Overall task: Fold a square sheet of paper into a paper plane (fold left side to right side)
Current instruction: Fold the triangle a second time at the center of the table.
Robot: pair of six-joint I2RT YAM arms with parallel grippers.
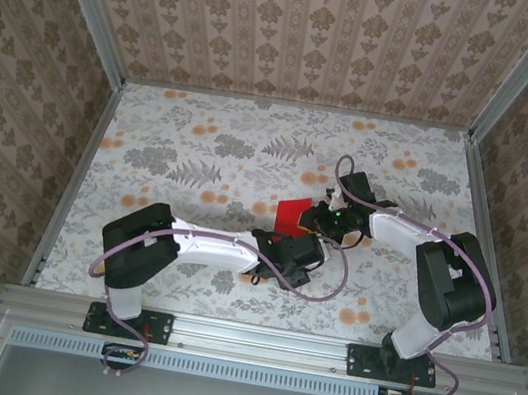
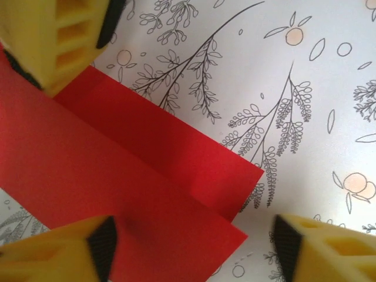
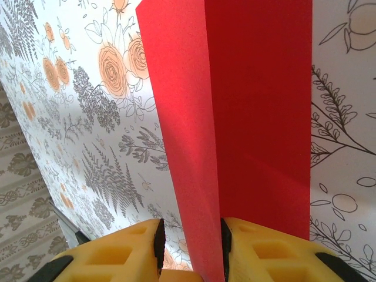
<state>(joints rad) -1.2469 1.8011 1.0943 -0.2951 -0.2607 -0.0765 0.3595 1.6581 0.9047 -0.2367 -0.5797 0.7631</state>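
Top external view: the paper (image 1: 291, 214), a small creased red shape, lies on the tablecloth (image 1: 203, 137) near the table's middle, slightly toward 3 o'clock. The left gripper (image 1: 277, 238) is at the paper's 6 o'clock edge. The right gripper (image 1: 324, 220) meets the paper from 3 o'clock. The two wrists are close together.

Left wrist view: the paper spreads from 9 o'clock down to 6 o'clock. Two red layers show, one long straight edge stepped over the other, with their corners pointing toward 4 o'clock. The left gripper's jaws stand wide apart with nothing clamped. One yellow finger (image 2: 59, 255) is over the red at 7 o'clock, and the other is over bare tablecloth at 5 o'clock. Whether the 7 o'clock one touches the paper cannot be told. At 10 o'clock a yellow finger of the right gripper sits at the paper's edge.

Right wrist view: the right gripper is part open around the paper. A raised flap stands edge-on between its two yellow pads (image 3: 117, 252) at 6 o'clock and runs up to 12 o'clock. The rest of the sheet lies on the 3 o'clock side of that fold.
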